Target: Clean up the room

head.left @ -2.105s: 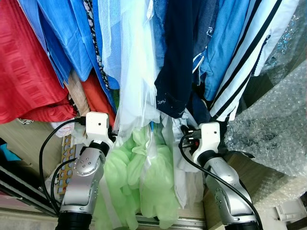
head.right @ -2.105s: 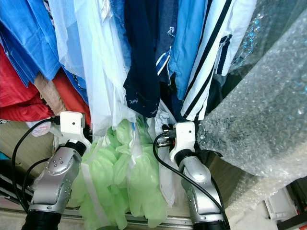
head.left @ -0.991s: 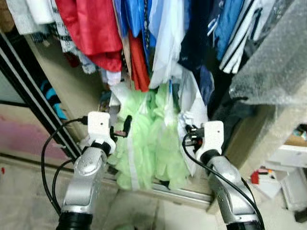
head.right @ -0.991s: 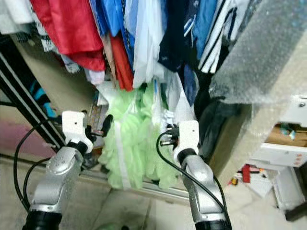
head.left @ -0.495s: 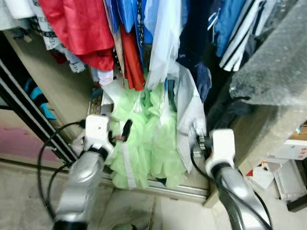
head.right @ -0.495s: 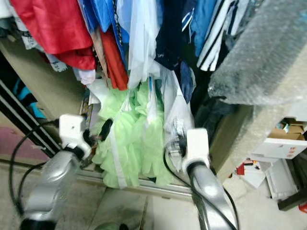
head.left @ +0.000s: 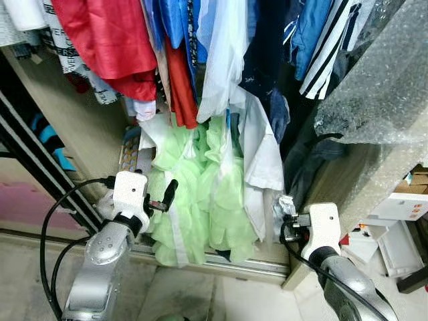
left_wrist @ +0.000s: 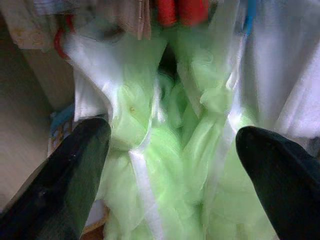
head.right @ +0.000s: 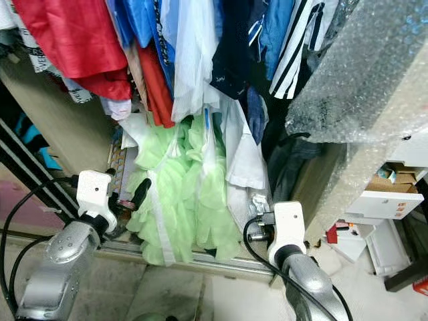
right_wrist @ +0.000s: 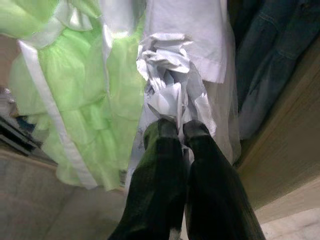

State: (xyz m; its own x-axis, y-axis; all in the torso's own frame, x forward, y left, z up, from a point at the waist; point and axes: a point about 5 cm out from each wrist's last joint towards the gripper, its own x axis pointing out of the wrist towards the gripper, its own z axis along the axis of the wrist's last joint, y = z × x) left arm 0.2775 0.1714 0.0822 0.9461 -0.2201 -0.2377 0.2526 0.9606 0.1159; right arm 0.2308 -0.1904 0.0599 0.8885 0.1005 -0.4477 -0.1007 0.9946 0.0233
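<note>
**Right gripper clamped on crumpled paper in front of the wardrobe**

From my seat I look down into an open wardrobe [head.left: 80, 127] packed with hanging clothes: a red garment [head.left: 114, 40] on the robot's left, blue shirts [head.left: 174, 20] beside it, a long white garment [head.left: 227, 60] in the middle, a dark navy piece [head.left: 264, 47] and a white top with dark stripes [head.left: 328, 47] further right. Below them hangs a pale green ruffled dress [head.left: 200, 194] with white ribbon trim, reaching down to the sliding-door track [head.left: 227, 264].

The right gripper [right_wrist: 181, 126] has its two black fingers pinched narrow on a wad of crumpled white paper [right_wrist: 172, 75] (it could be thin plastic; I cannot tell which). In the head views that wad [head.left: 283, 204] sits low, at the right edge of the hanging white shirt [head.left: 264, 154] and just beside the wardrobe's wooden side panel [head.left: 348, 180]. In the wrist view the paper rises from the fingertips with the white hem and green dress behind it.

The left gripper [left_wrist: 172, 145] is spread wide, holding nothing, its fingers [left_wrist: 75, 165] framing the green dress; whether they touch the fabric I cannot tell. In the left eye view it [head.left: 167, 197] sits at the dress's left edge.

A sheet of bubble wrap [head.left: 381, 87] drapes over the panel's top at the right, with white boxes [head.left: 401, 207] on the floor beyond.
</note>
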